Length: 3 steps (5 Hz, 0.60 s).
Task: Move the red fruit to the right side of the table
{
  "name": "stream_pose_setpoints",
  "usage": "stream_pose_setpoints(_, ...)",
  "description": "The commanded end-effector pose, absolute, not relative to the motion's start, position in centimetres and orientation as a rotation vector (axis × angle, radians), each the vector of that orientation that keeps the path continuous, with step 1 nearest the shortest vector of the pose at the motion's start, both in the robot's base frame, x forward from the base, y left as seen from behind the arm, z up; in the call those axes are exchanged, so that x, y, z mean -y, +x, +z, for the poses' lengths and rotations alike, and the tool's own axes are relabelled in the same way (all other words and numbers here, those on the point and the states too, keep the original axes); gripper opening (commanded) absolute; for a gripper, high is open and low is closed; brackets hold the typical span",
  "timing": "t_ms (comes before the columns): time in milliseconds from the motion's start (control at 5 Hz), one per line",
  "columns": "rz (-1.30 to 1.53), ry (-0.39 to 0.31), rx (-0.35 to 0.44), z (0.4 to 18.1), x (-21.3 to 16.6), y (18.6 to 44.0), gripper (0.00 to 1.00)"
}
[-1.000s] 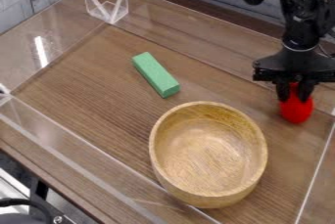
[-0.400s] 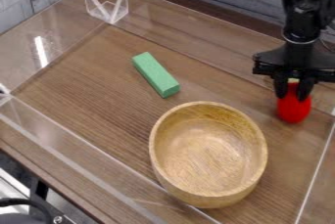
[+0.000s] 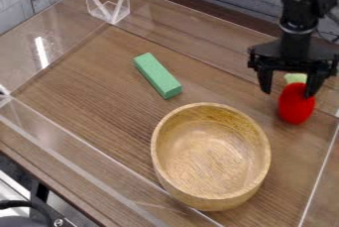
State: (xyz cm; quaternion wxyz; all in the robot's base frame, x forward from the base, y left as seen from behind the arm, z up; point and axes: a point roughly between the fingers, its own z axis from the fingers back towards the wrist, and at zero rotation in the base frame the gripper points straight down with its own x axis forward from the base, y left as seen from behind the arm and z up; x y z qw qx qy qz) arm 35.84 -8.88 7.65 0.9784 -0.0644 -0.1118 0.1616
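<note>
The red fruit (image 3: 295,105) sits on the brown wood-grain table (image 3: 93,82) near its right edge, a bit of green showing at its top. My gripper (image 3: 292,79) hangs just above it, with the black fingers spread wide to either side of the fruit's top. The jaws are open and hold nothing; the fruit rests on the tabletop.
A large wooden bowl (image 3: 211,155) stands at the front, left of and nearer than the fruit. A green rectangular block (image 3: 157,74) lies in the middle. Low clear plastic walls (image 3: 322,171) ring the table; the right wall runs close beside the fruit.
The jaws, which were shut on the red fruit, have spread apart and let it go. The gripper has risen slightly; the fruit stays at the right edge.
</note>
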Motion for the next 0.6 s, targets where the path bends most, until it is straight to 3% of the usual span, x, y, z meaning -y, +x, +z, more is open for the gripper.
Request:
stream_pose_setpoints(0,0.28,-0.18,0.292,10.64,7.95,36.02,1.0)
stream_pose_setpoints(400,0.179,-0.193,0.299,10.11,7.5,36.49,1.0)
